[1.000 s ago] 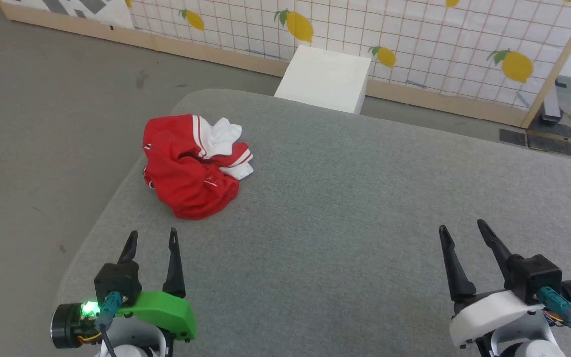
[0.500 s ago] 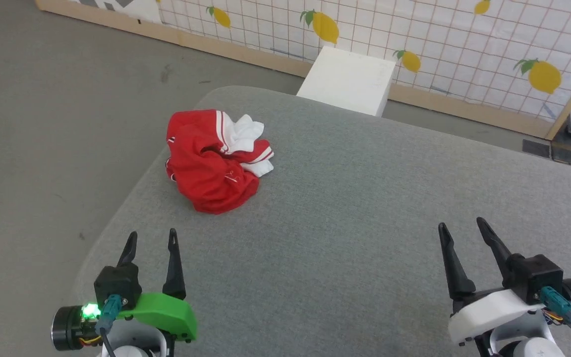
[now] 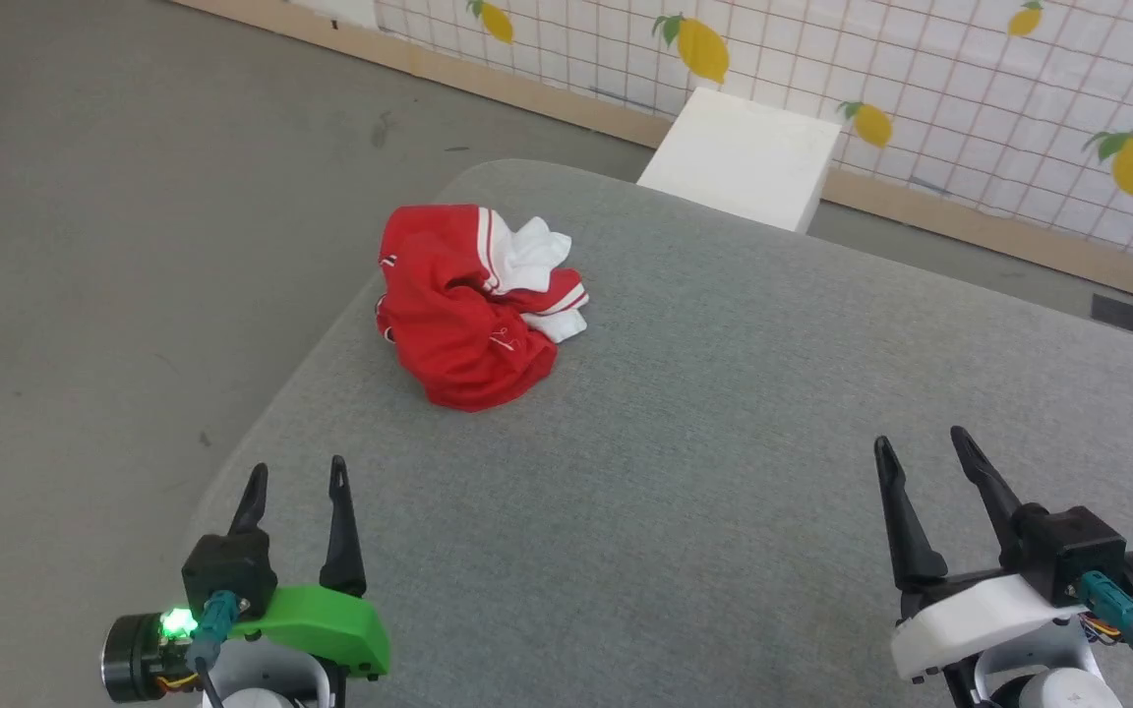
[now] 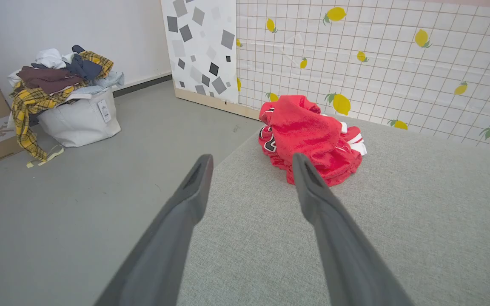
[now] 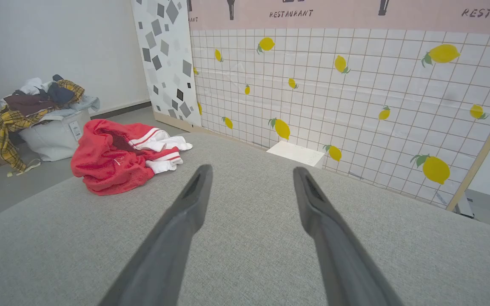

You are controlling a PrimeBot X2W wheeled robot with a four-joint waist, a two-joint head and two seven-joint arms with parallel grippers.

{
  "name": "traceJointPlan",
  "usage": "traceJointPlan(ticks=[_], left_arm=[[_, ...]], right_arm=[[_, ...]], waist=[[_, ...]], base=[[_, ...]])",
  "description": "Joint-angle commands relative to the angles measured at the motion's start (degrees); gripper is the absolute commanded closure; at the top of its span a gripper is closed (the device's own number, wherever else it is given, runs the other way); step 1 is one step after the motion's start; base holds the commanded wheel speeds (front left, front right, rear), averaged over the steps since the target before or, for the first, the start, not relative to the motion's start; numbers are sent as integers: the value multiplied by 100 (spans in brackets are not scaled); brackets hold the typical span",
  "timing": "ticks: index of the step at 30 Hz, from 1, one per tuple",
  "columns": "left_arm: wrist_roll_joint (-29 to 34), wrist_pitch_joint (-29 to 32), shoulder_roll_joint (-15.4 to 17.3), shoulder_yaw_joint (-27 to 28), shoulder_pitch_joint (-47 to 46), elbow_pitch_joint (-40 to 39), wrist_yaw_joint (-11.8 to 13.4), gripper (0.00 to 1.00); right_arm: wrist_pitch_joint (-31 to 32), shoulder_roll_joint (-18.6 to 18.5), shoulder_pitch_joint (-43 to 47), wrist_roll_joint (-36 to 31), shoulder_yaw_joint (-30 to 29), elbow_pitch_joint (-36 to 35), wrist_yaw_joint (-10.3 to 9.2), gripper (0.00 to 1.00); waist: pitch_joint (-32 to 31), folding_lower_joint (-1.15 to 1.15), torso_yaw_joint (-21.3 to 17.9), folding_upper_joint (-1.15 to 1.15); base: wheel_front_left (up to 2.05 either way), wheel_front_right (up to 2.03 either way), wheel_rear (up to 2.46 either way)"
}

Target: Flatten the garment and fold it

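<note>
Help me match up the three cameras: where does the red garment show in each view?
Head view: garment at upper centre-left, near the far left corner of the table.
Left wrist view: garment at upper centre, by the table's left edge.
Right wrist view: garment left of centre, at mid-height.
Shared landmark: the lemon-print grid wall behind the table, in all three views.

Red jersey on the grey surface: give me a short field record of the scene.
garment: red jersey, crumpled in a heap, not flattened
location: near far left corner of grey fabric surface
left tool: open, empty, short of jersey
right tool: open, empty, over bare surface
floor: white box; laundry bag heaped with clothes
</note>
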Motion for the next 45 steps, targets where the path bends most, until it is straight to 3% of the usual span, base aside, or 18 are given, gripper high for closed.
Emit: traceJointPlan(ticks=[1, 27, 35, 42, 45], left_arm=[[-76, -57, 35, -16, -85, 20, 69, 0], [-382, -377, 182, -153, -152, 199, 309, 0], [-912, -63, 372, -200, -1230, 413, -238, 0], [-1661, 1288, 690, -110, -3173, 1167, -959, 0], [-1984, 1929, 864, -17, -3879, 1527, -1093, 0]], right_arm=[[-62, 5, -108, 41, -12, 34, -7, 0], [-380, 8, -175, 166, -51, 197, -9, 0], [-360, 8, -346, 90, 61, 151, -10, 0], [-217, 8, -727, -135, 230, -41, -10, 0], [-194, 8, -871, -208, 279, -74, -10, 0]], waist=[[3, 0, 65, 0], [30, 0, 702, 0], [437, 0, 585, 0], [1302, 0, -91, 0], [1651, 0, -376, 0]], base=[[0, 0, 0], [0, 0, 0], [0, 0, 0], [0, 0, 0], [0, 0, 0]])
